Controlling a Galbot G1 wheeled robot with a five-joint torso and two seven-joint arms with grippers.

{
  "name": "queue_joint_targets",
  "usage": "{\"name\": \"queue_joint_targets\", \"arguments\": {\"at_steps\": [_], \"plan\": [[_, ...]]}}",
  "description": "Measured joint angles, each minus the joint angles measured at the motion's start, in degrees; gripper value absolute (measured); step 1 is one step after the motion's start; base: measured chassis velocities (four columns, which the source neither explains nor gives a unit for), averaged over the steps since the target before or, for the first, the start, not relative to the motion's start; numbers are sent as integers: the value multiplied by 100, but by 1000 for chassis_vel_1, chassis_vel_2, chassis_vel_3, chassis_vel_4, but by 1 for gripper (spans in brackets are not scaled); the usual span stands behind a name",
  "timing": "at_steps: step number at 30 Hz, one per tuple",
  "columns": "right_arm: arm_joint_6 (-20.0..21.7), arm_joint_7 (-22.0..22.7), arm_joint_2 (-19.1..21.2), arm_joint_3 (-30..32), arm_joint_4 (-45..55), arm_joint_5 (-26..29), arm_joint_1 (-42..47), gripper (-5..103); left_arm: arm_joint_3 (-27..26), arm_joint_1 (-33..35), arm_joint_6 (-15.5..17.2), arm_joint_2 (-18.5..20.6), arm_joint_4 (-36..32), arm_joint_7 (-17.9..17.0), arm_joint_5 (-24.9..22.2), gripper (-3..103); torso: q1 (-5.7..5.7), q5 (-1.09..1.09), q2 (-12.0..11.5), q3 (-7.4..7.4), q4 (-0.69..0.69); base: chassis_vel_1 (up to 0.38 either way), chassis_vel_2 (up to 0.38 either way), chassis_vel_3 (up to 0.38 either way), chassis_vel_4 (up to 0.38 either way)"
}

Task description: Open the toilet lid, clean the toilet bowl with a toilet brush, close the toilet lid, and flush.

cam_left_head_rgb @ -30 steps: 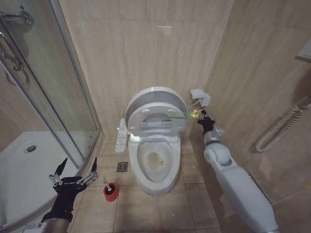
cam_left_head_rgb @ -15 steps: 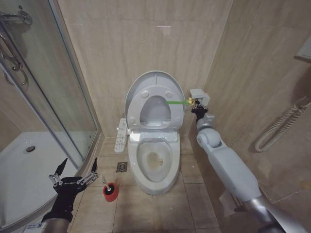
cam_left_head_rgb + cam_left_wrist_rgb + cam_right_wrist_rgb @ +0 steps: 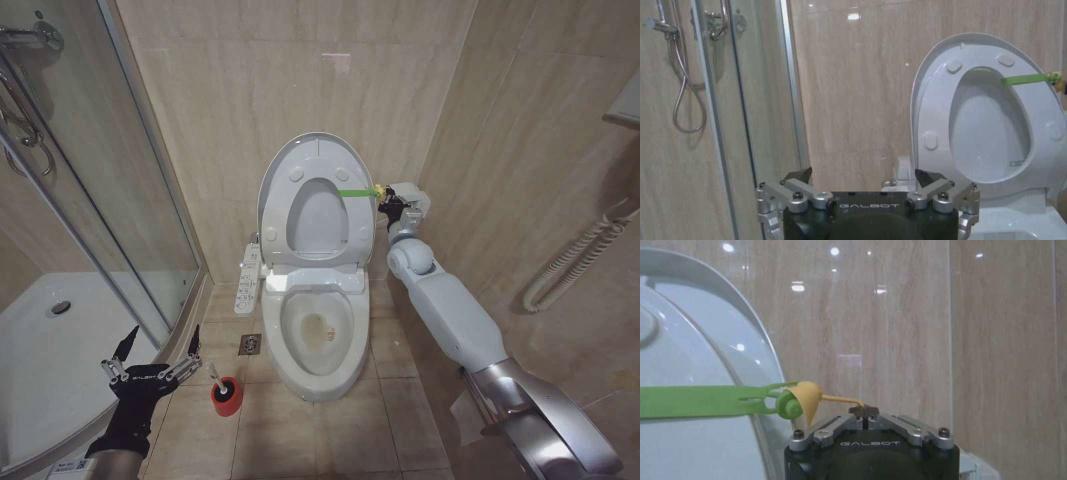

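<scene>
The toilet lid (image 3: 316, 150) stands upright against the back wall, and the ring seat (image 3: 298, 222) is raised with it. A green strap (image 3: 353, 192) runs from the seat's side to a yellow pull tab (image 3: 807, 397). My right gripper (image 3: 386, 204) is beside the lid's edge, shut on the tab's thin yellow cord (image 3: 840, 399). The toilet bowl (image 3: 318, 338) lies uncovered, with a yellowish stain at its bottom. The toilet brush (image 3: 215, 374) stands in its red cup (image 3: 227, 396) on the floor to the bowl's left. My left gripper (image 3: 150, 352) hovers open just left of the cup.
A glass shower door (image 3: 110, 200) and a white shower tray (image 3: 40, 350) fill the left side. A white control panel (image 3: 246, 282) hangs beside the toilet and a floor drain (image 3: 250, 345) lies near it. A white wall box (image 3: 408, 192) sits right behind the right gripper. A grey hose (image 3: 575, 262) hangs on the right wall.
The lid and seat have swung from half raised to upright against the wall. My right gripper has risen and moved toward the wall, holding the tab. The left arm has stayed still.
</scene>
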State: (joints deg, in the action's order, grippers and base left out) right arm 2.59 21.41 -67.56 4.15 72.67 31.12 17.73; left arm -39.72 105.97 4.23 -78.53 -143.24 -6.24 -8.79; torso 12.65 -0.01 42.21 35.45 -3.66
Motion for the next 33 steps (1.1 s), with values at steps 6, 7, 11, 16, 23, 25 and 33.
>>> {"name": "queue_joint_targets", "arguments": {"at_steps": [6,7,11,16,23,25,33], "plan": [[15,-27,132,7,-157,-9,-105,0,0,0,0,0,0,0,0,100,-1,1,0,0,1,0,0,0,0],[13,-32,155,13,-192,-11,-130,0,0,0,0,0,0,0,0,100,-1,1,0,0,1,0,0,0,0],[6,-33,206,32,-296,-12,-203,0,0,0,0,0,0,0,0,100,-1,1,1,0,2,0,0,0,0],[2,11,193,40,-394,-30,-272,0,0,0,0,0,0,0,0,100,-1,0,1,-1,2,0,0,0,0],[25,113,126,3,-519,-49,-388,0,0,0,0,0,0,0,0,100,-1,0,1,0,0,0,0,0,0],[48,143,127,-25,-485,-40,-390,0,0,0,0,0,0,0,0,100,-1,1,1,0,-2,0,0,0,0],[130,257,279,-118,29,13,-48,0,0,0,0,0,0,0,0,100,-1,1,1,-1,-4,0,0,0,0]]}}
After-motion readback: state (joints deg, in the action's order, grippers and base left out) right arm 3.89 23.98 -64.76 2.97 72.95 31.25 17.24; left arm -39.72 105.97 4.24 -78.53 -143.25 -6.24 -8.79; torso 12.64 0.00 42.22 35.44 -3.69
